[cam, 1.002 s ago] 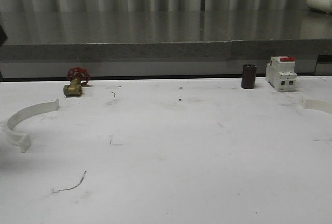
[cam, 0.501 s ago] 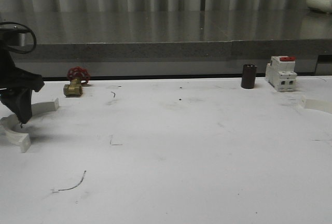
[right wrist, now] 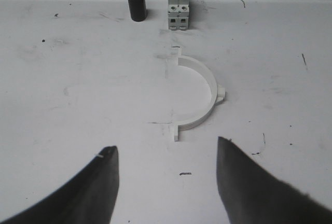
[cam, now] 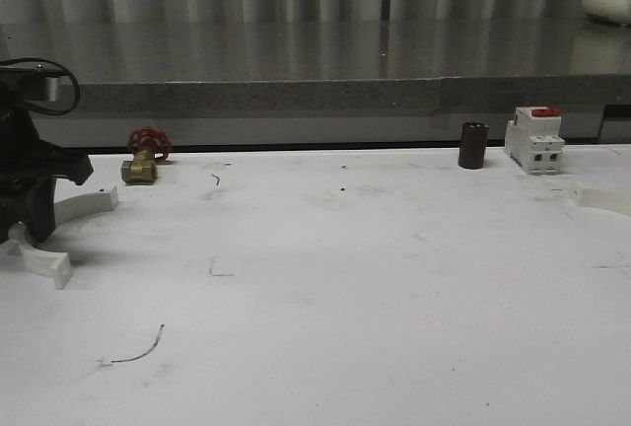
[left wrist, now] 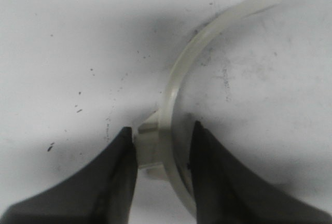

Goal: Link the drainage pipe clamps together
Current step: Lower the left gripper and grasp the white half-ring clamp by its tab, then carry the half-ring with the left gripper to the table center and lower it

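One white drainage pipe clamp (cam: 87,200) lies at the table's far left, its ends pointing right. My left gripper (cam: 28,234) is down over its curved back. In the left wrist view the left gripper (left wrist: 162,130) has its dark fingers closing around the clamp (left wrist: 192,53): one is beside the small boss on the outside, the other is inside the curve, not yet against the band. The second clamp (cam: 603,199) lies at the far right edge. In the right wrist view it (right wrist: 201,92) rests flat ahead of my right gripper (right wrist: 166,145), which hangs open above bare table.
A brass valve with a red handwheel (cam: 144,157) stands behind the left clamp. A dark cylinder (cam: 473,145) and a white-and-red breaker (cam: 534,138) stand at the back right, just beyond the right clamp. A raised grey ledge (cam: 296,96) bounds the table's far side.
My left arm came in from the left and dropped onto the left clamp. The clamp has since shifted slightly right. The right clamp has not moved.
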